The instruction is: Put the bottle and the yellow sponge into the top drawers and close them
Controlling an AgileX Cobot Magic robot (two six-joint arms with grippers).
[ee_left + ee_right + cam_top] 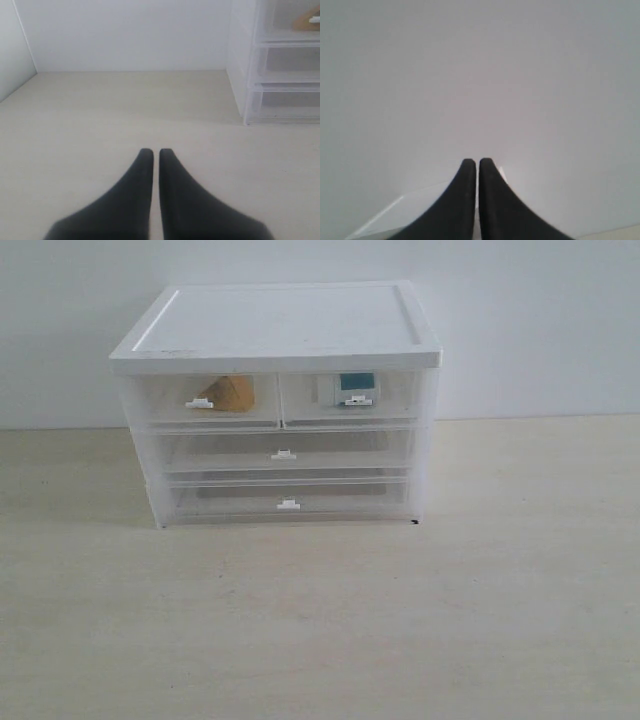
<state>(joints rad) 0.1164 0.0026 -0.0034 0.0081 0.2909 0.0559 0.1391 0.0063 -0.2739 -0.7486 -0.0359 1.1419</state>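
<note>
Both grippers pressed together, nothing held

The left gripper (151, 152) is seen closed over the table (100, 115), and the right gripper (471, 162) likewise. On the cabinet (280, 325) front, both top drawers (168, 408) are pushed in. The yellow sponge (232, 393) is lodged at eleven o'clock and the bottle (352, 388) at one o'clock.

The small white plastic cabinet (280, 325) has a smooth lid with a soft sheen. Its two half-width translucent clear plastic top drawers (165, 400) look smooth and slightly frosted, and they carry small opaque white plastic tab handles (199, 403). Seen through the drawer fronts, the wedge-shaped yellow-orange sponge (233, 393) looks dull and matt. The small white plastic pill bottle (352, 385) bears a blue-teal label whose finish is too blurred to judge. The pale beige worktop (320, 620) is matt with a faint wood-like grain. The left gripper (155, 151) and right gripper (475, 161) have black jaws, smooth and matt.
</note>
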